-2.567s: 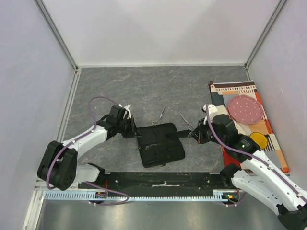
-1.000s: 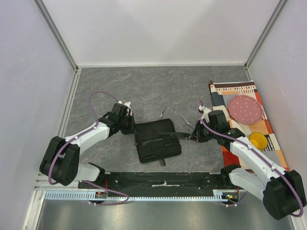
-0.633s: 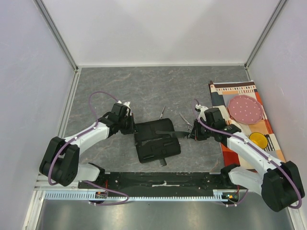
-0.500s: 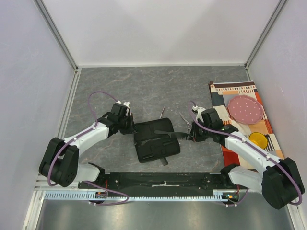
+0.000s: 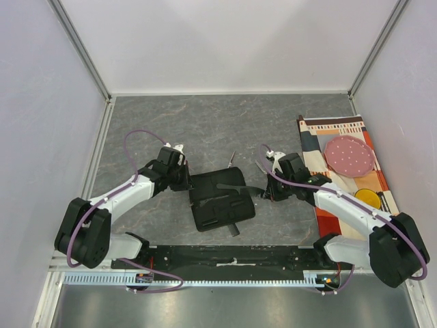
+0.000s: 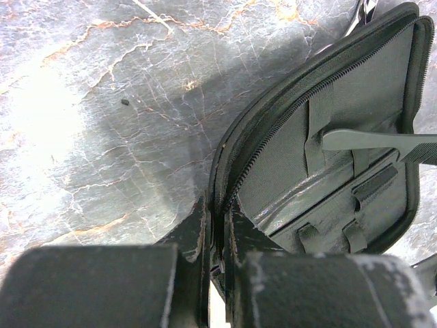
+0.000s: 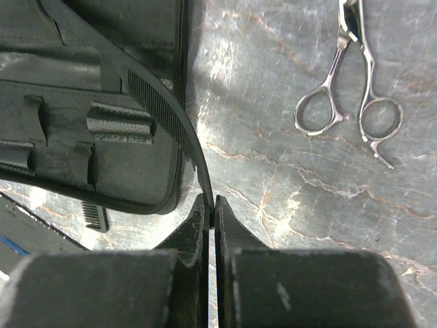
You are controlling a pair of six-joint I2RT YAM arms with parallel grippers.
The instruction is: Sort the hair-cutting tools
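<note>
Right wrist view has the right gripper (image 7: 210, 202) clenched on the toothed end of the black comb-like tool with a narrow handle (image 7: 167, 109), which curves toward 11 o'clock over the black rectangular fabric pouch (image 7: 102, 157), with slim silver metal scissors (image 7: 351, 20) at 1 o'clock on the grey marbled tabletop (image 7: 287, 178), while the left gripper (image 6: 218, 212) pinches the pouch's zipped rim.

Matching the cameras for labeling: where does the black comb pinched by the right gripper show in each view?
Top external: comb centre, between right gripper and pouch.
Left wrist: comb at right edge, over the pouch's inside.
Right wrist: comb centre, curving up-left from the fingertips.
Shared landmark: the open black pouch.
</note>
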